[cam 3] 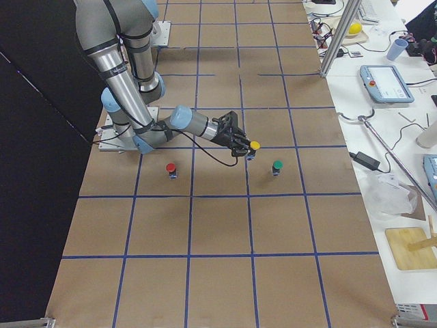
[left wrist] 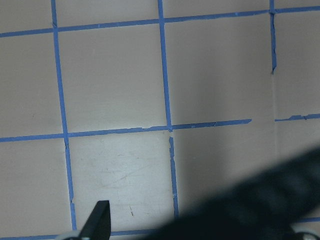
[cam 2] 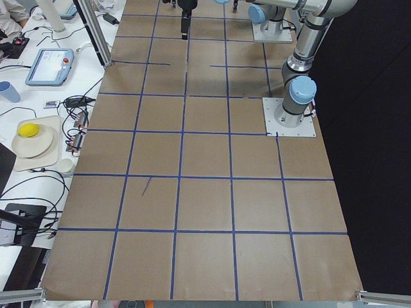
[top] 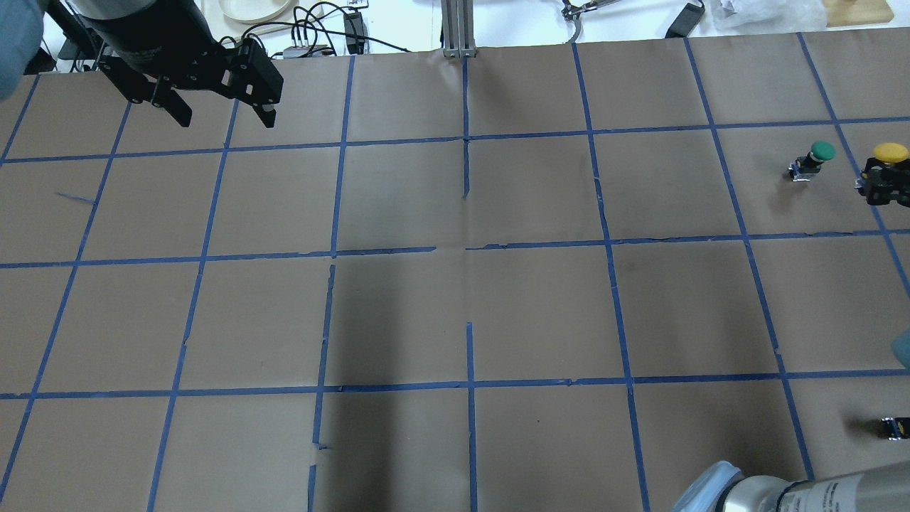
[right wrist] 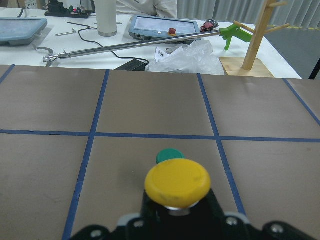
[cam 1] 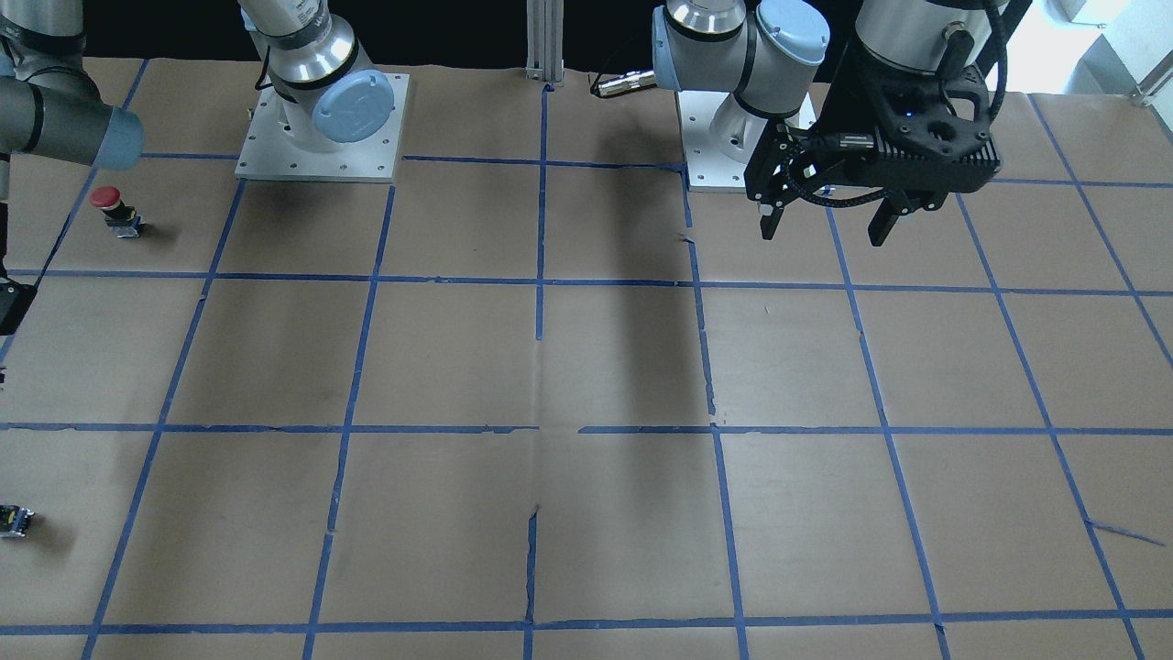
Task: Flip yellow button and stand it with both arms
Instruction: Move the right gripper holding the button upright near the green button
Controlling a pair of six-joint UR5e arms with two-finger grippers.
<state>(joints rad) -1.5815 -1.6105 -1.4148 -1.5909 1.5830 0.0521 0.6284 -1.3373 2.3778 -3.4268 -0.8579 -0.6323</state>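
Two arms here, and only one of them has anything in it. The right gripper (top: 884, 186) is clamped on the black and grey base of the yellow button (right wrist: 177, 182), way out toward the robot's right end of the table (top: 540, 320). The cap is facing up, and the right wrist cam looks straight over it, so most of the base is buried between the fingers. From the side camera at the robot's right, that arm is stretched out well above the brown paper with the gripper slanting down. The base is hanging well clear of the paper.

The green button (top: 817, 156) stands cap up near the yellow one, close but not touching. On the right wrist cam only a sliver of its cap peeks out behind the yellow cap. The red button (cam 1: 115, 209) stands upright too, well apart from both and nearer the robot's side of the table.

The left gripper (cam 1: 825, 225) hangs above the table on the opposite side, far from all three buttons. It points down with its fingers spread wide and nothing between them. Its wrist cam shows just paper, blue tape lines, one fingertip (left wrist: 97, 220) poking in at the bottom edge and a big black blur at the lower right
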